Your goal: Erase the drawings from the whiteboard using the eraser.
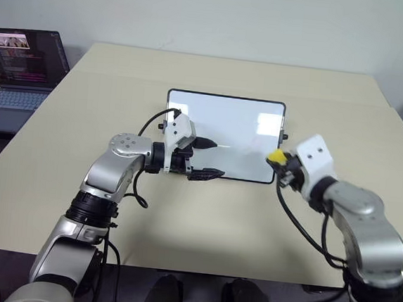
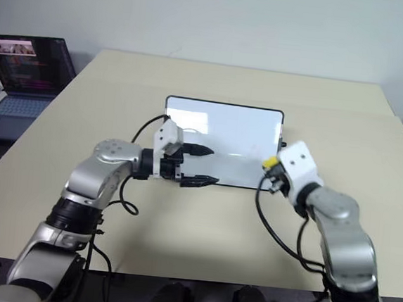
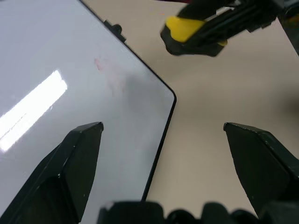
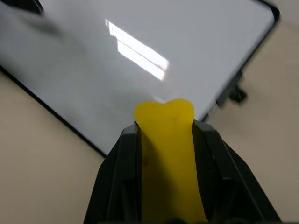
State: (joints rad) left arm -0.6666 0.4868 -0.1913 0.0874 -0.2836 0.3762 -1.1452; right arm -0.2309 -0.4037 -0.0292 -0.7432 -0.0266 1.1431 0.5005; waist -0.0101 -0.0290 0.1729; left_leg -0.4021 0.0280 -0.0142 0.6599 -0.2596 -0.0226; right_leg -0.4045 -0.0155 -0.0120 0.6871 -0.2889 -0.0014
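Head views, whiteboard (image 1: 225,125): standing up on the beige table (image 1: 181,220), its surface looking wiped white with window glare on it.
Head views, left gripper (image 1: 206,158): hovering in front of the board's lower left part, its two black fingers standing wide apart and holding nothing.
Head views, right gripper (image 1: 280,160): sitting at the board's lower right corner, pinching the yellow eraser (image 1: 277,156) (the block is sticking out past the fingertips toward the board).
Head views, laptop (image 1: 18,71): standing open with a lit screen on a side surface well apart from the board, on the robot's left.
Left wrist view, left fingers (image 3: 70,163): spreading widely, one over the white surface and the other over bare table, with the board's rounded corner between them.
Left wrist view, drawings (image 3: 99,64): showing as a faint pinkish-red smear on the board near its edge; no clear shapes can be made out.
Left wrist view, eraser: appearing beyond the board's edge over the table, clamped in the other arm's black fingers.
Right wrist view, right fingers (image 4: 121,163): pressing on both sides of the yellow block, which is looking squeezed at its tip.
Right wrist view, board edge: running just beyond the eraser's tip, with a small black knob (image 4: 237,95) beside the frame.
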